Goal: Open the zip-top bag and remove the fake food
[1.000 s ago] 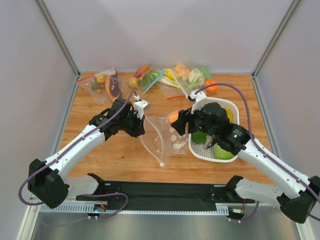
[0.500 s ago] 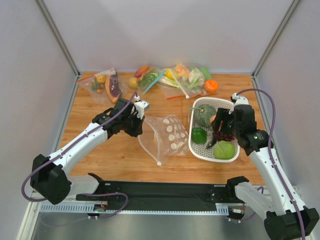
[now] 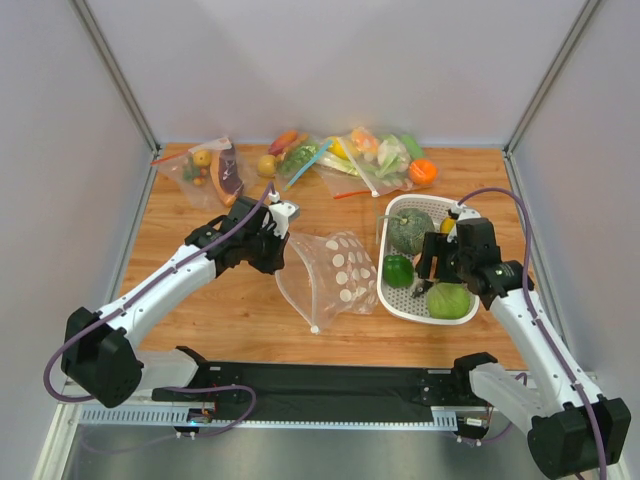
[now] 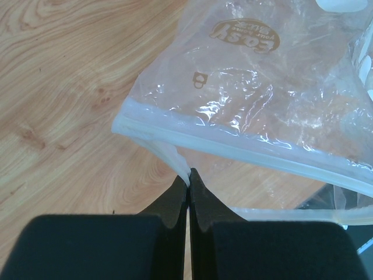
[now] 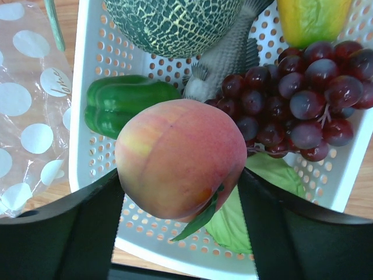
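Note:
The polka-dot zip-top bag (image 3: 335, 275) lies open on the table left of the white basket (image 3: 462, 210). My left gripper (image 3: 275, 243) is shut on the bag's mouth edge, with the zip strip pinched between its tips (image 4: 188, 175); the bag (image 4: 250, 93) looks empty. My right gripper (image 3: 437, 262) hovers over the basket, opening around the orange-red peach (image 5: 178, 154). The grey-green bumpy ball (image 3: 408, 230) and the yellow fruit (image 5: 312, 20) lie in the basket. The bag's dots show at the left of the right wrist view (image 5: 29, 116).
The basket also holds a green pepper (image 3: 398, 270), dark grapes (image 5: 303, 87), a pale green cabbage (image 3: 448, 300) and a grey fish (image 5: 224, 58). Plain bags of fake food (image 3: 340, 155) (image 3: 210, 170) and an orange (image 3: 422, 172) lie along the back edge.
My right gripper has carried the peach from the bag's mouth rightward to above the basket. The left gripper has kept its hold on the bag, which sagged slightly.

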Robot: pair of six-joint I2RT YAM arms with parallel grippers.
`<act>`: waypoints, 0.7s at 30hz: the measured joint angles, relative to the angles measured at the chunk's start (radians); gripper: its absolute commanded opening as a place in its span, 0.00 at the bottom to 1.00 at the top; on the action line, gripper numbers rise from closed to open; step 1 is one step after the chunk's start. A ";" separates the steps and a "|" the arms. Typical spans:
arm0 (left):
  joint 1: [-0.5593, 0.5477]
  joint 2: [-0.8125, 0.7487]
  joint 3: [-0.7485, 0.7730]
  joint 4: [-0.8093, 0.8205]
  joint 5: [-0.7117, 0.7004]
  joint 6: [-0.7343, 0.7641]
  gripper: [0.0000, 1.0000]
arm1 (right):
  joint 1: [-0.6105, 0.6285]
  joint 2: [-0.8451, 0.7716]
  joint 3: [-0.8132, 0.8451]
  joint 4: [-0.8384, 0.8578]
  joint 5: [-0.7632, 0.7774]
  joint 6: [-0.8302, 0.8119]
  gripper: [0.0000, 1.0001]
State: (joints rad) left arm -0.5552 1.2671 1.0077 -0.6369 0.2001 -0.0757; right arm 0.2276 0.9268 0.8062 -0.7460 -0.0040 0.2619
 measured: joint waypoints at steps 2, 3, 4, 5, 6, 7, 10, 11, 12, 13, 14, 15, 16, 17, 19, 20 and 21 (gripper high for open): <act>0.000 0.001 0.000 -0.001 0.000 0.000 0.00 | 0.000 0.002 -0.003 -0.003 -0.006 0.004 0.85; 0.000 0.002 0.001 -0.002 0.000 0.000 0.00 | 0.000 0.001 -0.003 -0.002 -0.008 0.004 0.86; 0.000 0.003 0.001 -0.003 0.000 0.000 0.00 | 0.000 0.001 -0.003 0.000 -0.008 0.005 0.87; 0.000 0.003 0.001 -0.003 0.000 0.000 0.00 | 0.000 0.001 -0.003 -0.001 -0.010 0.005 0.90; 0.000 0.004 0.001 -0.003 0.000 0.000 0.00 | 0.000 0.001 -0.003 -0.001 -0.010 0.005 0.93; 0.000 0.004 0.001 -0.003 0.000 0.000 0.00 | 0.000 0.001 -0.003 -0.001 -0.011 0.004 0.96; 0.000 0.004 0.002 -0.004 -0.002 0.000 0.00 | 0.000 0.001 -0.003 -0.003 -0.013 0.004 0.98; 0.000 0.005 0.002 -0.006 -0.006 0.000 0.00 | 0.000 0.001 -0.002 -0.006 -0.013 0.004 0.99; 0.000 0.006 0.002 -0.009 -0.012 0.000 0.00 | 0.000 0.000 -0.001 -0.007 -0.013 0.005 0.99; 0.000 0.010 0.003 -0.013 -0.020 0.000 0.00 | 0.000 -0.001 0.000 -0.010 -0.013 0.005 0.99; 0.000 0.014 0.005 -0.019 -0.027 0.000 0.00 | 0.000 -0.003 0.000 -0.014 -0.013 0.005 0.99; 0.000 0.021 0.008 -0.023 -0.034 0.000 0.00 | 0.000 -0.008 0.001 -0.018 -0.013 0.006 0.99; 0.000 0.027 0.011 -0.026 -0.041 -0.001 0.00 | 0.000 -0.015 0.001 -0.021 -0.013 0.008 0.99; 0.000 0.034 0.014 -0.027 -0.048 0.000 0.00 | 0.000 -0.024 0.003 -0.024 -0.014 0.009 0.99; 0.000 0.045 0.016 -0.030 -0.059 0.000 0.00 | 0.000 -0.043 0.010 -0.026 -0.017 0.011 0.99; 0.000 0.053 0.016 -0.032 -0.068 -0.001 0.00 | 0.000 -0.053 0.019 -0.031 -0.019 0.012 0.99; 0.001 0.060 0.017 -0.034 -0.076 -0.001 0.00 | 0.000 -0.060 0.028 -0.033 -0.022 0.014 0.99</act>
State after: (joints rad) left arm -0.5545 1.3270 1.0245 -0.6712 0.1246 -0.0765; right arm 0.2276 0.8665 0.8341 -0.7788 -0.0257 0.2756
